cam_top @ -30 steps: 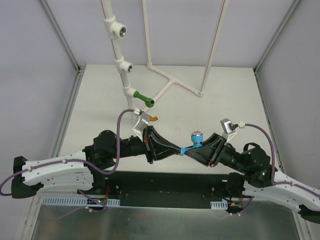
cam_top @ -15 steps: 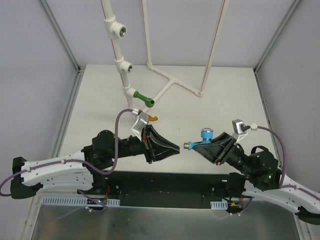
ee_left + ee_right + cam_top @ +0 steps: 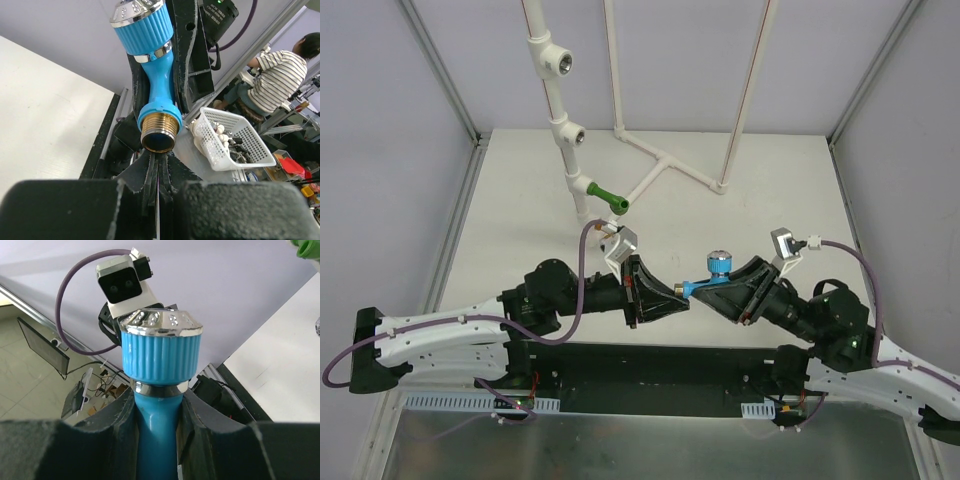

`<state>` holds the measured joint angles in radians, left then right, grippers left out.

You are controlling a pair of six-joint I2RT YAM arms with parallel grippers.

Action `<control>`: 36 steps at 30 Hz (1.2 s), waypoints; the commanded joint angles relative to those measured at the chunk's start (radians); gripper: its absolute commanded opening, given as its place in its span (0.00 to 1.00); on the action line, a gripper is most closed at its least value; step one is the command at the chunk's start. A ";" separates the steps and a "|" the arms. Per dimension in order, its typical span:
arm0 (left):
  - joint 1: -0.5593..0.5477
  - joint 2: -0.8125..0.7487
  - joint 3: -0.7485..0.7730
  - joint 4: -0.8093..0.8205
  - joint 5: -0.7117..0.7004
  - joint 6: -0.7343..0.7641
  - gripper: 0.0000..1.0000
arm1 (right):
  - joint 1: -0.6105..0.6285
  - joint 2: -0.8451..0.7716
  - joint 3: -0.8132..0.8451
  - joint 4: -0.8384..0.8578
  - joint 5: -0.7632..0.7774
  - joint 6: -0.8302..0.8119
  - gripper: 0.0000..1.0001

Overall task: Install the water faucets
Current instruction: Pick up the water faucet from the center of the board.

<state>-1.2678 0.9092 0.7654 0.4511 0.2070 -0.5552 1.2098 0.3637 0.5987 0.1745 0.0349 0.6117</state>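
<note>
Grips the light blue faucet (image 3: 717,266) in the right gripper (image 3: 706,294), above the near edge of the table (image 3: 740,215), between the two arms. Clamps it by the slim blue stem, one finger on each side, just below the ribbed knob with the chrome cap. Carries the knob uppermost in the top view and points the brass threaded end leftward, at the left gripper (image 3: 672,297). Meets that brass end with the left gripper's tips, pressed flat together with nothing between them; cannot tell whether touching the thread or just short of it. From the left wrist, shows the brass mouth right above the closed tips, with the blue body rising beyond into the right gripper's black fingers. Farther back, finds the green faucet (image 3: 608,197) already seated in a tee fitting (image 3: 582,188) of the white pipe (image 3: 558,105), sticking out to the right. Beyond the rig, in the left wrist view, takes in a white mesh basket (image 3: 235,137) of small parts and a person in a striped shirt (image 3: 280,75).
</note>
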 commanded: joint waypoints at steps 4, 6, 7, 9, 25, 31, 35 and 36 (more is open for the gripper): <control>0.010 -0.029 0.072 0.025 0.019 0.018 0.00 | 0.004 0.003 0.015 -0.004 -0.135 0.016 0.00; 0.010 -0.041 0.083 0.002 0.014 0.029 0.00 | 0.005 -0.005 0.007 -0.024 -0.144 0.016 0.00; 0.010 -0.044 0.086 -0.008 0.014 0.034 0.00 | 0.005 -0.006 0.007 -0.033 -0.150 0.019 0.00; 0.013 -0.053 0.089 -0.012 0.008 0.040 0.00 | 0.005 -0.008 0.003 -0.050 -0.159 0.022 0.00; 0.016 -0.067 0.078 0.000 0.054 0.032 0.46 | 0.007 -0.088 -0.028 -0.061 -0.083 0.020 0.00; 0.016 -0.064 0.071 0.018 0.058 0.024 0.53 | 0.005 -0.106 -0.034 -0.066 -0.078 0.023 0.00; 0.016 -0.050 0.080 0.017 0.063 0.023 0.52 | 0.007 -0.103 -0.034 -0.061 -0.081 0.025 0.00; 0.015 -0.047 0.081 0.017 0.062 0.023 0.51 | 0.007 -0.103 -0.033 -0.063 -0.081 0.025 0.00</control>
<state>-1.2613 0.8574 0.8055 0.4076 0.2359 -0.5312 1.2106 0.2718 0.5594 0.0692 -0.0563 0.6357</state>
